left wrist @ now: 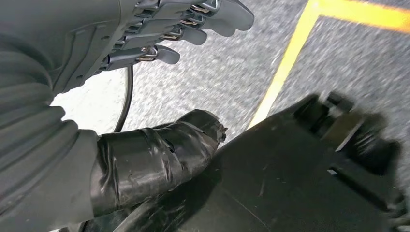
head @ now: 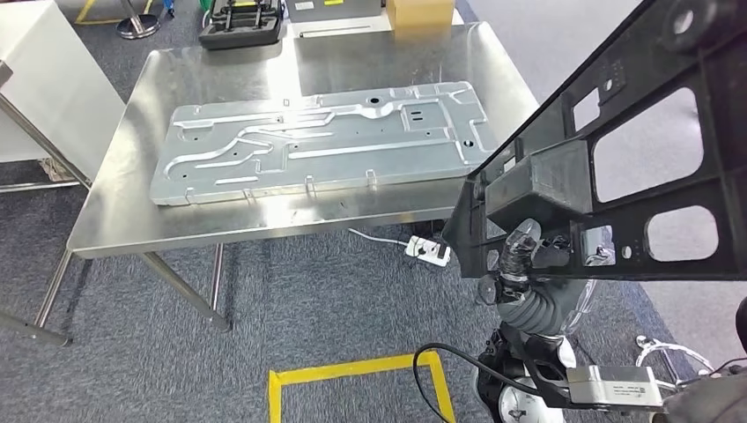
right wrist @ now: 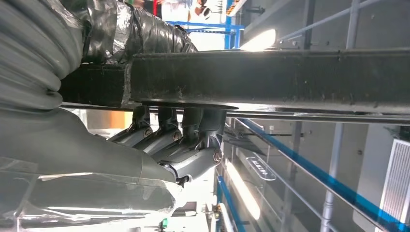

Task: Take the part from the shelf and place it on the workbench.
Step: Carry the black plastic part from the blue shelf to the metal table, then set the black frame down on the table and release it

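The right hand (head: 521, 256) grips a black frame (head: 634, 167), the part to be delivered, holding it by its lower bar; in the right wrist view the fingers (right wrist: 179, 130) wrap one side of that bar (right wrist: 270, 79) while the taped thumb (right wrist: 140, 34) bears on the other. The frame is large and open, with cut-out windows, and it stands up and away from the hand, tilted, its far end rising out of the head view. The steel workbench (head: 114, 220) lies ahead of the hand and to its left, and a grey stamped metal panel (head: 326, 141) already covers the middle of the bench top. The left hand (left wrist: 159, 96) is released and holds nothing, its fingers (left wrist: 193, 24) straight and apart over the carpet beside a yellow floor line (left wrist: 285, 72), with a black body part close under its thumb. The main risk, judged from here, is the grip: a long frame held near one end by one hand could swing or twist in the fingers as the arm moves. A second risk is the landing, since the free strip of bench nearest the hand is narrow, so the frame may strike the panel, scrape it, or come down half over the bench edge and tip off. A white power strip (head: 428, 249) and its cable lie on the floor below the hand, where a dropped frame would hit.
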Robot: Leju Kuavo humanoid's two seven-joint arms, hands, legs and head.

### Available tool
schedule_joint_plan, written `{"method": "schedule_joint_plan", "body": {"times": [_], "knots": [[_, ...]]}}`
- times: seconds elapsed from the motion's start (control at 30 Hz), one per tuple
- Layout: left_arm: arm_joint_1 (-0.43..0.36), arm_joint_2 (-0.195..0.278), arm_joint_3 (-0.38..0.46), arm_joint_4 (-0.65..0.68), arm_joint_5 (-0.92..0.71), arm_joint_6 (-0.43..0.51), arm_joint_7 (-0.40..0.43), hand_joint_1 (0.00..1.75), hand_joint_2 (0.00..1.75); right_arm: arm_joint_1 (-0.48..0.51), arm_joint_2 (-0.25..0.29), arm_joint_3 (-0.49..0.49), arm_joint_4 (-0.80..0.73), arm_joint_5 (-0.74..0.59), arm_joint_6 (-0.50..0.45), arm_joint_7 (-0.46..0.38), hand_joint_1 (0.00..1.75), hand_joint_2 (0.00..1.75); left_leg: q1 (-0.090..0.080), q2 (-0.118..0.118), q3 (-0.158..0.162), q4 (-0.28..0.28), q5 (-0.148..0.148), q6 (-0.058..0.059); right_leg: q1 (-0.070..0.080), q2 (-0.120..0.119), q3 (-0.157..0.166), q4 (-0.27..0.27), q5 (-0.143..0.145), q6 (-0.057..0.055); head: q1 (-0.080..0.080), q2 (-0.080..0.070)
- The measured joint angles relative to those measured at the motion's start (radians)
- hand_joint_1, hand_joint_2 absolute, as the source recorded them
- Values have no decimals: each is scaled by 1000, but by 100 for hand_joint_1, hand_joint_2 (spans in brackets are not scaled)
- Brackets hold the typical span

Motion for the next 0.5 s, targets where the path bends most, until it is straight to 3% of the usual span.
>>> {"method": "schedule_joint_plan", "body": {"times": [0.07, 0.1, 0.17, 0.23, 0.33, 0.4, 0.43, 0.47, 0.5], "knots": [[0, 0, -3, 0, -1, -1, 0, 0, 175, 0, -2, 0, -1, 0, 0, 0, 175, 175, -6, 1, 15, -76, 82, 14, 1, 2, 15, 2, -19, 10, 1, 0], [0, 0, -4, 0, -2, -2, 1, 0, 175, 1, -3, -1, -1, 0, 0, 1, 175, 175, -9, 1, 18, -90, 95, 20, 2, 3, 17, 7, -21, 16, 1, 0], [-1, 0, -5, 0, -5, -3, 5, 0, 175, 0, -7, -2, -4, 0, 0, 4, 175, 175, -9, 0, 36, -103, 94, 32, 0, 2, 14, 25, -17, 25, 1, 0], [-3, 0, -6, 0, -7, -5, 11, 0, 175, -2, -15, -4, -7, -5, 0, 5, 175, 175, -8, 0, 62, -117, 86, 45, -3, -2, -18, 92, -18, 33, 3, 0], [-6, 1, -6, 0, -8, -6, 16, 0, 175, 1, -25, -9, -8, -17, 0, 5, 175, 175, -7, 0, 92, -122, 63, 55, -7, -5, -129, 252, -84, 48, 5, 0], [-4, 1, -6, 0, -8, -6, 17, 0, 175, 4, -31, -11, -8, -25, 0, 4, 175, 175, -7, -1, 114, -122, 43, 53, -10, -6, -176, 276, -112, 54, 5, 0], [-4, 1, -6, 0, -8, -6, 17, 0, 175, 4, -33, -12, -8, -29, 0, 3, 175, 175, -6, -2, 130, -122, 32, 51, -12, -6, -177, 243, -96, 56, 6, 0], [-3, 1, -6, 0, -8, -6, 18, 0, 175, 4, -36, -13, -8, -32, 0, 2, 175, 175, -6, -2, 146, -121, 20, 49, -14, -7, -165, 186, -56, 57, 6, 0], [-3, 1, -6, 0, -8, -6, 18, 0, 175, 4, -39, -14, -8, -33, 0, 2, 175, 175, -5, -2, 160, -121, 7, 45, -17, -8, -151, 120, 3, 56, 6, 0]]}}
